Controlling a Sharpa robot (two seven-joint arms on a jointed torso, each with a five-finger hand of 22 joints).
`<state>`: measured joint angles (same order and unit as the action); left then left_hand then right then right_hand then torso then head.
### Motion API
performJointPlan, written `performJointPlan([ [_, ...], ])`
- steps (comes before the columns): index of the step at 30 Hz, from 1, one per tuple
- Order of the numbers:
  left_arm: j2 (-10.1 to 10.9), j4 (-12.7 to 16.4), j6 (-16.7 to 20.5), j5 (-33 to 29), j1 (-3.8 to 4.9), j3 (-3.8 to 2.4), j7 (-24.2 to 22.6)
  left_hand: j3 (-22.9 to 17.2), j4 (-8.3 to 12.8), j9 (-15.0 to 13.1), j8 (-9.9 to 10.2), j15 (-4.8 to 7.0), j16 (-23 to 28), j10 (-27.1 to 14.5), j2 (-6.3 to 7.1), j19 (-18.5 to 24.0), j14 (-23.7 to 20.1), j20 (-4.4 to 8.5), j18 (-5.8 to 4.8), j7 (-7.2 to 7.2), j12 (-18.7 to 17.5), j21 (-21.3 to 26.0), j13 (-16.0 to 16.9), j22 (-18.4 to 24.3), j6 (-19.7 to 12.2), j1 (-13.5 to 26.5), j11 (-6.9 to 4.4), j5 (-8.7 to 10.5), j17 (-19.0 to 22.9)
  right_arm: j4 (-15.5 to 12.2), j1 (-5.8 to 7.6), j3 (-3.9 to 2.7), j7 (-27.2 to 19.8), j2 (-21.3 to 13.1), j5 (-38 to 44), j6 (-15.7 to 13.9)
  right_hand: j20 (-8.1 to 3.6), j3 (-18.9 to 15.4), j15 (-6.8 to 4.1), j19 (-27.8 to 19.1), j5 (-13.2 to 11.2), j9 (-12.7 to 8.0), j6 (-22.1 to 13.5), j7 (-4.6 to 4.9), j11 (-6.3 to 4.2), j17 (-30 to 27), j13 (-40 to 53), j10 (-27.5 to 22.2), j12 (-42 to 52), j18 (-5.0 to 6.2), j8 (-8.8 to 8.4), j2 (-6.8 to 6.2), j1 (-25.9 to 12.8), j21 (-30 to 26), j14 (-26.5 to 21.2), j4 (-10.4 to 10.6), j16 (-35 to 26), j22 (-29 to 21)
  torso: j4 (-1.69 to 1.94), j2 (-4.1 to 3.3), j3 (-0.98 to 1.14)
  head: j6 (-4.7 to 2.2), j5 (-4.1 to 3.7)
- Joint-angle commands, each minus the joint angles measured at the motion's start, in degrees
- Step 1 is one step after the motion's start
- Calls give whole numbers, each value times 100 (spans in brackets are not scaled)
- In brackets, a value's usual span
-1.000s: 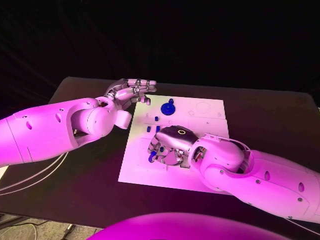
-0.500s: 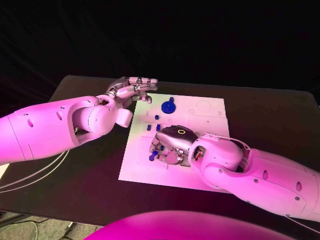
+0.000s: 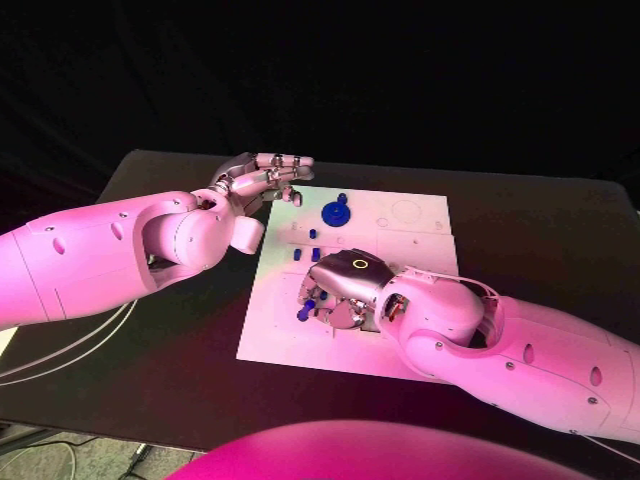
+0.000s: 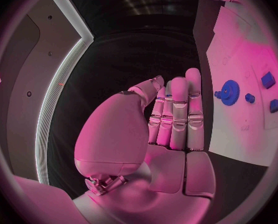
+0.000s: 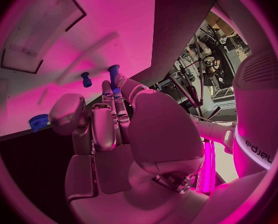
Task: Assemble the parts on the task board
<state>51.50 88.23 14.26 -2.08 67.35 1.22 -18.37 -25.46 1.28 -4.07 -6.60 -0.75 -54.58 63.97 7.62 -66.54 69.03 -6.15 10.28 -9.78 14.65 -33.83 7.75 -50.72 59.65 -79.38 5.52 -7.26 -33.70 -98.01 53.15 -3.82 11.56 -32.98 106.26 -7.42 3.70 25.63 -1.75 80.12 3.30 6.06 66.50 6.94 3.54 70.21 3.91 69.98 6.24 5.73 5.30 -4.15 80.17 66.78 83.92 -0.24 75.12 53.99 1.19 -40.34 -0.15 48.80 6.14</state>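
At the middle of the worktop (image 3: pixel 162 330) our right hand (image 3: pixel 342 290) pinches a blue peg (image 5: pixel 114 75) over the white board (image 3: pixel 407 240), likely to seat it. Our left hand (image 3: pixel 263 180) waits beside the board's far corner, fingers together, empty.

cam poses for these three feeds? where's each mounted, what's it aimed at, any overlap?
Head view: on the head, looking down at the task board; both arms enter.
Left wrist view: behind the left hand, beside the board's edge.
Right wrist view: behind the right hand, low over the board.
Shared: the blue gear appears in all three.
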Motion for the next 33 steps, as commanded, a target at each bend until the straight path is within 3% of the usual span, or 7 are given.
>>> performJointPlan([
  [1, -11, 4, -120, 25, -1, -3, -28, 33, 2, 10, -34, 2, 32, -53, -46, -24, -38, -28, 17, 2, 20, 32, 6, 5, -41, -6, 2, -11, 5, 8, -1, -3, 128, 32, 197, 213, 2, 22, 5, 23, 20, 9, 22, 6, -33, -8, 6, 86, -7, 82, 4, 20, -6, 8, 274, 13, 25, -9, -5, 3, -4, 4, 6],
  [8, -18, 8, -120, 25, -1, -3, -27, 33, 2, 10, -34, 2, 32, -53, -46, -24, -38, -28, 17, 2, 20, 32, 6, 5, -41, -6, 2, -11, 5, 73, 2, 50, 190, 138, 182, 487, 33, -55, 42, 1, 78, -10, -92, 38, 13, -44, -10, -8, -156, 87, -97, -94, -229, -21, 261, 91, 3, -43, -3, 0, 0, 14, -3],
  [15, -17, 10, -110, 25, -1, -3, -28, 33, 2, 10, -34, 2, 32, -53, -46, -24, -38, -28, 17, 2, 20, 32, 6, 5, -41, -6, 2, -11, 5, 130, 3, 83, 196, 185, 83, 418, 91, -119, 118, -26, 160, -60, -304, 130, 108, -98, -31, -256, -274, 94, -180, -213, -389, -66, 245, 159, -35, -101, -1, 1, -5, 22, -20],
  [18, -16, 11, -111, 25, -1, -3, -27, 33, 2, 10, -34, 2, 32, -53, -46, -24, -38, -28, 17, 2, 20, 32, 6, 5, -41, -6, 2, -11, 5, 134, 3, 89, 198, 190, 35, 284, 152, -206, 194, -48, 180, -124, -567, 205, 196, -134, -38, -693, -272, 102, -184, -296, -450, -109, 233, 175, -59, -159, -5, 1, -5, 23, -19],
  [22, -18, 8, -113, 25, -1, -3, -25, 33, 2, 10, -34, 2, 32, -53, -46, -24, -38, -28, 17, 2, 20, 32, 6, 5, -41, -6, 2, -11, 5, 118, 3, 93, 208, 183, -15, 84, 197, -369, 225, -65, 198, -197, -917, 214, 241, -147, -30, -1144, -250, 116, -174, -341, -461, -147, 226, 164, -61, -212, 1, 1, 2, 25, -26],
  [28, -17, 0, -115, 25, -1, -3, -21, 36, 7, 10, -38, 2, 32, -59, -52, -23, -43, -29, 17, 3, 32, 37, 7, 8, -41, -12, 1, -12, 11, 56, -2, 94, 203, 127, -75, -305, 238, -675, 263, -90, 260, -211, -1202, 185, 291, -169, -16, -1555, -194, 133, -169, -362, -475, -212, 216, 179, -66, -307, 2, 1, 2, 21, -29],
  [33, -15, -7, -122, 25, -2, -3, -13, 36, 7, 10, -38, 2, 32, -59, -52, -23, -43, -29, 17, 3, 32, 37, 7, 8, -41, -12, 1, -12, 11, -115, -15, 80, 65, -55, -214, -921, 266, -958, 295, -130, 295, -208, -1360, 138, 333, -193, -12, -1812, -128, 162, -169, -348, -417, -329, 206, 204, -74, -478, -11, 7, 7, 3, -45],
])
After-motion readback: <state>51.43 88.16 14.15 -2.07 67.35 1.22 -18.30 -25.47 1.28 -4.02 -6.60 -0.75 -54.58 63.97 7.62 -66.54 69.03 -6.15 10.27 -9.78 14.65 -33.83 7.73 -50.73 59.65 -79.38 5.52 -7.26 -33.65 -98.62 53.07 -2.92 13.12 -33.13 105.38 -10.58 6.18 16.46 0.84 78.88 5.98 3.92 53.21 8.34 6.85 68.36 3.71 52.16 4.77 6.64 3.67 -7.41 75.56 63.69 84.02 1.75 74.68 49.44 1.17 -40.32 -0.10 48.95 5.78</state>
